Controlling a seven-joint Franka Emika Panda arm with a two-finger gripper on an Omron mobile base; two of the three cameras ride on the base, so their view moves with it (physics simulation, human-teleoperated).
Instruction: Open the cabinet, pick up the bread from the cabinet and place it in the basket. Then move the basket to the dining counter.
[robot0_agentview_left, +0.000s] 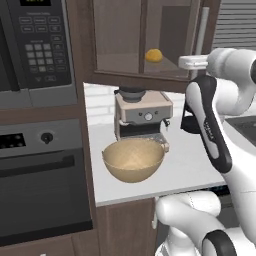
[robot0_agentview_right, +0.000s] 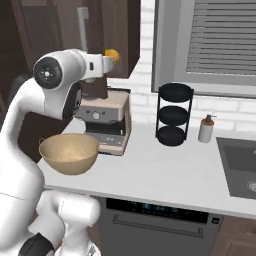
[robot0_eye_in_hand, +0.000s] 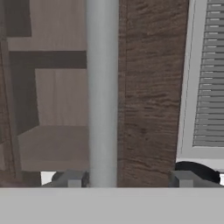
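Claw (robot0_eye_in_hand: 127, 179) spread wide, handle (robot0_eye_in_hand: 102, 92) of cabinet (robot0_eye_in_hand: 148, 87) between its fingers, untouched.

1. To my left I see a black microwave (robot0_agentview_left: 35, 47) above a dark oven (robot0_agentview_left: 42, 185).
2. A white counter (robot0_agentview_right: 165, 175) carries a coffee machine (robot0_agentview_left: 142, 116), a black tiered rack (robot0_agentview_right: 173, 114) and a soap bottle (robot0_agentview_right: 206, 128).
3. A blinded window (robot0_agentview_right: 220, 42) sits in the white brick wall (robot0_agentview_right: 147, 45), above a sink (robot0_agentview_right: 240, 167).
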